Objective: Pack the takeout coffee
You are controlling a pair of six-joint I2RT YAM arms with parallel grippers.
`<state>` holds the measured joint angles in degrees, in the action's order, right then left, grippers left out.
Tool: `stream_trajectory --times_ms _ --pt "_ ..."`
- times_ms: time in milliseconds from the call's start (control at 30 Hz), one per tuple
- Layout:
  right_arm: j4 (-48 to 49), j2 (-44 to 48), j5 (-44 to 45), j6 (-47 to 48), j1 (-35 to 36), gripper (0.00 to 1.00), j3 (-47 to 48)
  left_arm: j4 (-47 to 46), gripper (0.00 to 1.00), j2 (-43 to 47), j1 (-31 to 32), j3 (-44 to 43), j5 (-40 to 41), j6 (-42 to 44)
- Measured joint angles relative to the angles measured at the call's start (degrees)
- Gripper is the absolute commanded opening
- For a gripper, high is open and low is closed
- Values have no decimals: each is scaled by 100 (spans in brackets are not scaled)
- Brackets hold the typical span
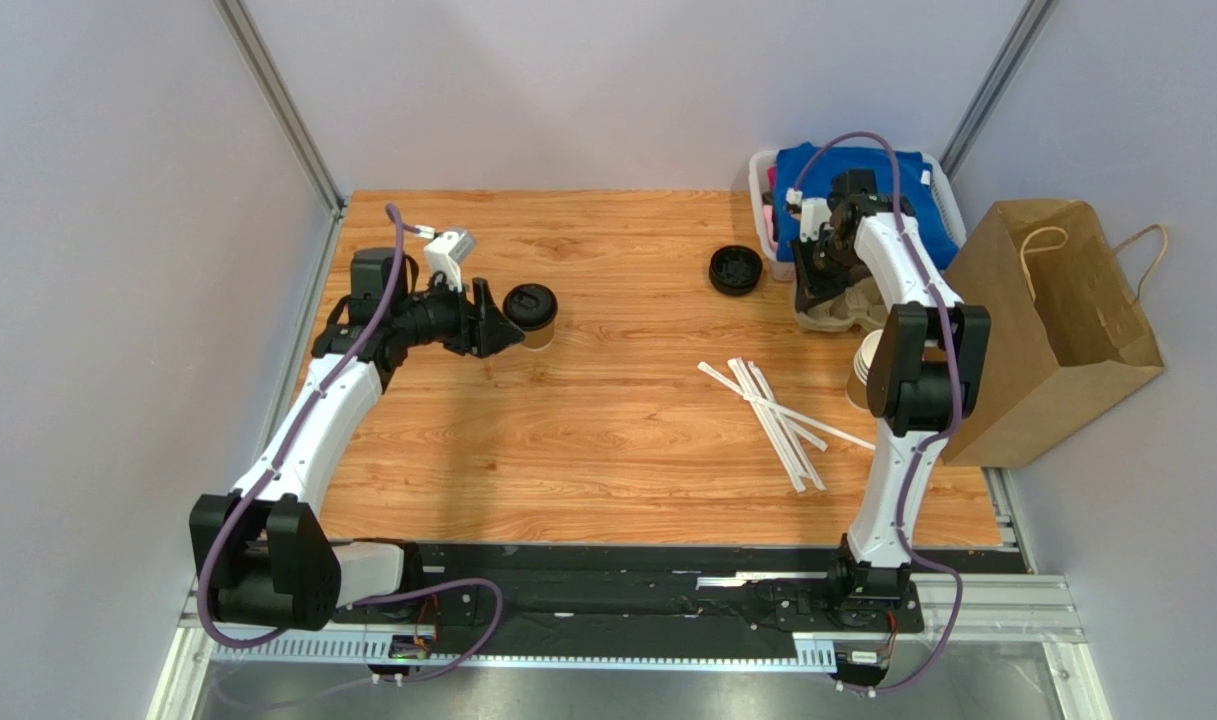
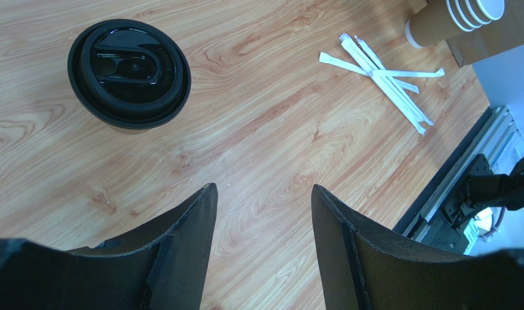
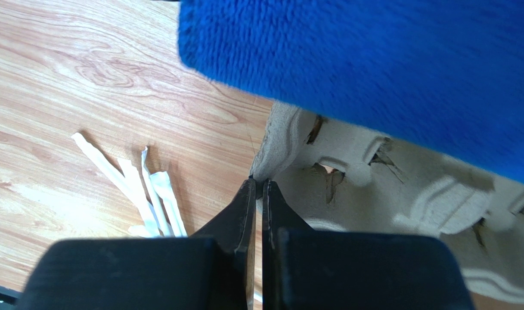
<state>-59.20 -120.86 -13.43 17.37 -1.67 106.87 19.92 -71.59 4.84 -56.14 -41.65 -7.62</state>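
**Lidded cup standing free, left side; right jaws clenched at the carrier**

Wood-grain worktop (image 1: 629, 435) inside grey partition walls. The takeout coffee (image 1: 530, 311) stands upright on the left half, black lid seated, well apart from the other stock.

Left gripper (image 2: 261, 190): its jaws are released and stand wide. In the wrist view the cup sits ahead of them and off to one side, not between them and not touched.

Right gripper (image 3: 258, 184): its jaws are clenched at the corner rim of the pulp cup carrier (image 3: 387, 194). A pale sliver shows between them, so they appear to pinch that thin edge. A blue cloth (image 3: 374, 51) overhangs the carrier.

Also present:
- a loose black lid (image 1: 736, 270)
- wrapped straws (image 1: 772, 413)
- a stack of unlidded cups (image 2: 458, 13)
- a brown paper bag (image 1: 1057, 323) at the right edge

Handling assessment:
- **Weight:** judged light, but the fill cannot be seen. A full cup would be heavier and could spill if tipped.
- **Wall:** thin paper, likely to dent under a hard squeeze.
- **Lid:** glossy, probably slippery, and only pressed on. Gripping or lifting by it risks popping it off.

Recommended hold: across the paper wall just below the lid's rim, with moderate pressure and the cup kept upright. The jaws need centring on the cup first.
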Motion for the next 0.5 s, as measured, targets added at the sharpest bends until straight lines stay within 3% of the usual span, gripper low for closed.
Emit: stream_trajectory --times_ms 500 --pt "-4 577 -81 2 -133 0 0 -7 64 -48 0 -42 -4 -15"
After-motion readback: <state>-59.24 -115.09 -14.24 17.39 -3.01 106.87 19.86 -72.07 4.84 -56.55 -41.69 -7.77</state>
